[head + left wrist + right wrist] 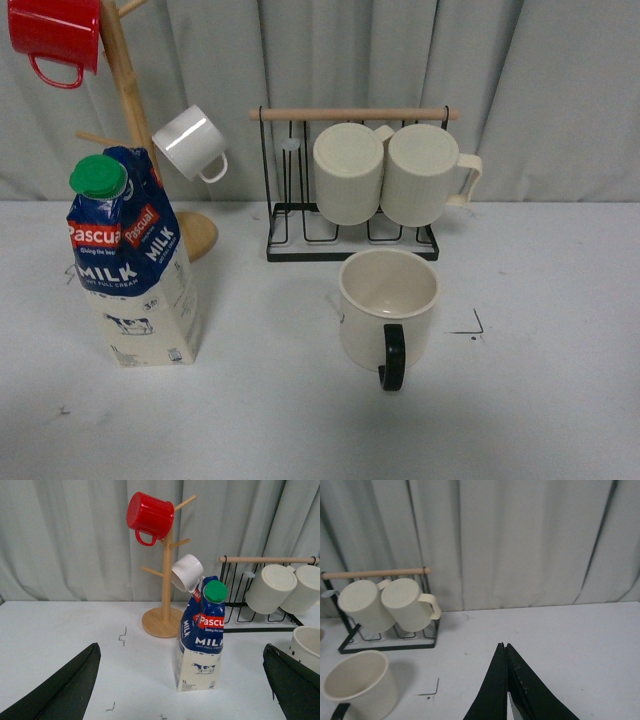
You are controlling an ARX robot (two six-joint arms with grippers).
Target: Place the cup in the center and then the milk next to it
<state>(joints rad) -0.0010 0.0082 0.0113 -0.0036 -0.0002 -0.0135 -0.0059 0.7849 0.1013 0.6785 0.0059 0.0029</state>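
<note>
The cup, a wide cream mug, stands upright on the white table with its black loop handle toward me. It is just left of a black corner mark of the center. The milk stands upright at the left, well apart from the cup. Neither gripper shows in the front view. My left gripper is open and empty, its jaws spread wide, with the milk standing ahead between them and the cup at the frame edge. My right gripper is shut and empty, away from the cup.
A wooden mug tree behind the milk holds a red mug and a small white mug. A black wire rack behind the cup holds two ribbed cream mugs. A grey curtain closes the back.
</note>
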